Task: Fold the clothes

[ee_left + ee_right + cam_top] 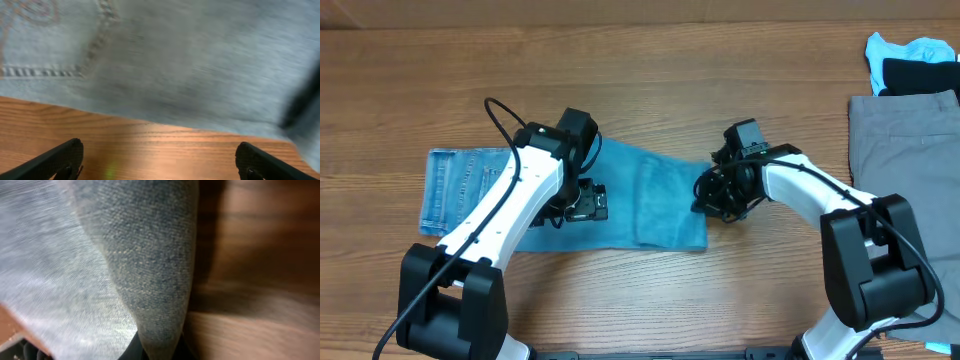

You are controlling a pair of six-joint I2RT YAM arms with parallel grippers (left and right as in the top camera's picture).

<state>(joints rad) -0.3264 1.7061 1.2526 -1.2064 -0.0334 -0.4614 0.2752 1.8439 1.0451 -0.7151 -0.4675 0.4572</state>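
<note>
On the grained wood table (620,60), coarse-woven denim jeans (660,200) lie rumpled.

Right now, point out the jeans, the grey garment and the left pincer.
jeans (655,205), overhead view, on the folded-over leg fabric.
grey garment (905,140), overhead view, on its flat middle panel.
left pincer (160,157), left wrist view, midway between its open fingertips.

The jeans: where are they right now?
Overhead view: the jeans lie centre-left on the table, left gripper above them, right gripper pinching their right end.
</note>
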